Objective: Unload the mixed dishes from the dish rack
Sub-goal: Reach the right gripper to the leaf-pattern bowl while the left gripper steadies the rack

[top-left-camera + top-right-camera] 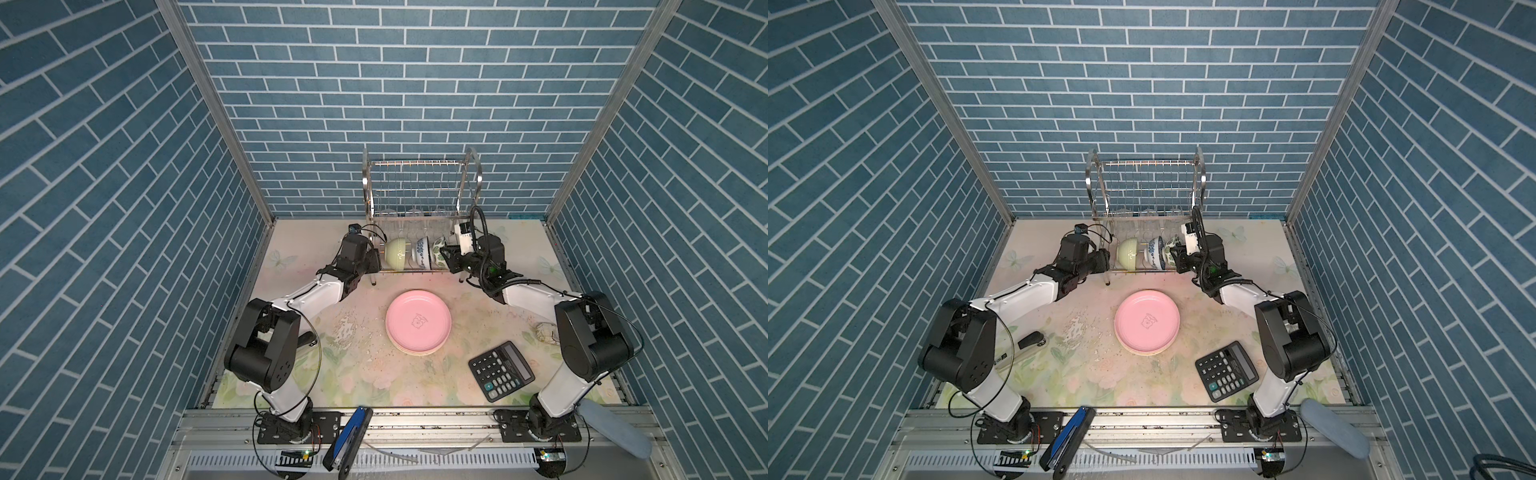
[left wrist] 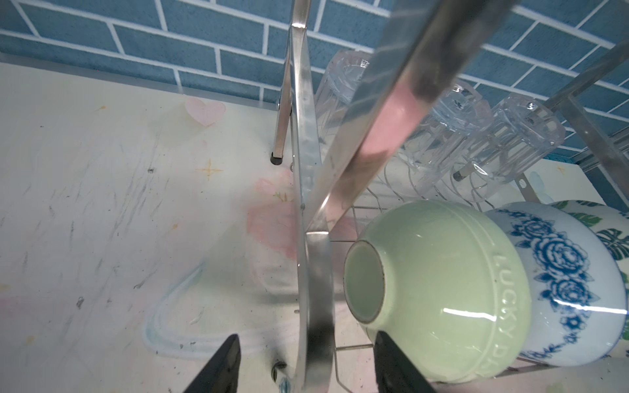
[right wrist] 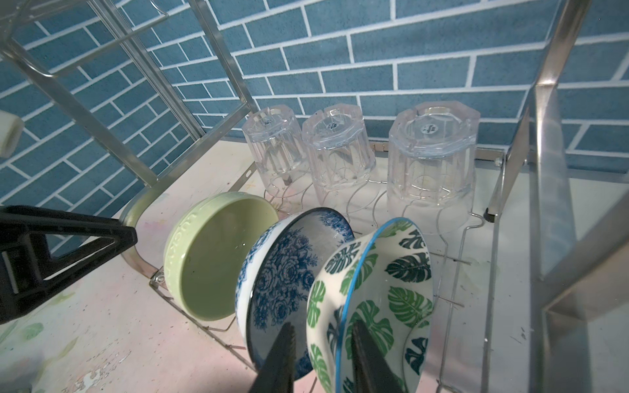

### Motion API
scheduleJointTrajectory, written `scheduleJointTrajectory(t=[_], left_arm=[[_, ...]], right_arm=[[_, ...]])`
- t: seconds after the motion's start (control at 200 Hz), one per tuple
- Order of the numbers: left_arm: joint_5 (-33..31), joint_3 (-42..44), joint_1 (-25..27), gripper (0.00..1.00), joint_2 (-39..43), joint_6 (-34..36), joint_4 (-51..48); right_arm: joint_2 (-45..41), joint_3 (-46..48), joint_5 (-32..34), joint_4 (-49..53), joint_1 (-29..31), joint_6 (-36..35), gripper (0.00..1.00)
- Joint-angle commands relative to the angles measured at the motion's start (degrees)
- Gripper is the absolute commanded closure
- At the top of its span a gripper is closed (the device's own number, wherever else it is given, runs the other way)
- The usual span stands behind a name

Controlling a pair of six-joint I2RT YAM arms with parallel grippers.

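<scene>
Left hand [image 2: 306,337] open, fingers astride rack [image 2: 304,143] side strip, one finger just beside green bowl [image 2: 442,289], embossed "LUCKY DA…". Right hand [image 3: 322,325] astride leaf bowl [image 3: 391,289] rim; clamped or not, cannot tell. All three bowls, upturned glasses [image 3: 337,149] on rack's lower tier. Pink plate [image 1: 418,322] on surface [image 1: 353,386].

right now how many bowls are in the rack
3, standing on edge in a row on the lower tier of the dish rack: pale-green bowl at the left end, blue-white bowl in the middle, green-leaf bowl at the right end. None looks hidden.
</scene>
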State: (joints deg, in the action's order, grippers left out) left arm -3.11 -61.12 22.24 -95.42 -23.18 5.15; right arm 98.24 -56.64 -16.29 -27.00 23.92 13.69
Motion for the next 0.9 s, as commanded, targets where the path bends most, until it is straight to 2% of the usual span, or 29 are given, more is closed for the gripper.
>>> scheduleJointTrajectory(t=[0.0,0.3,0.41,0.895], left_arm=[[0.92,-2.06,-0.38,0.39,-1.40,0.97,0.87],[1.27,-2.82,-0.48,0.48,-2.97,1.23,1.25],[1.36,-3.29,-0.49,0.51,-3.50,1.25,1.12],[1.53,-4.00,-0.48,0.54,-4.95,1.11,1.36]], right_arm=[[1.29,-3.07,-1.21,-2.34,-0.29,1.48,0.70],[3.34,-4.55,-0.48,-2.59,-0.36,2.13,0.71],[4.12,-5.06,-0.38,-2.98,-0.46,2.39,0.75],[8.49,-6.81,-2.02,-4.62,-1.06,7.05,0.76]])
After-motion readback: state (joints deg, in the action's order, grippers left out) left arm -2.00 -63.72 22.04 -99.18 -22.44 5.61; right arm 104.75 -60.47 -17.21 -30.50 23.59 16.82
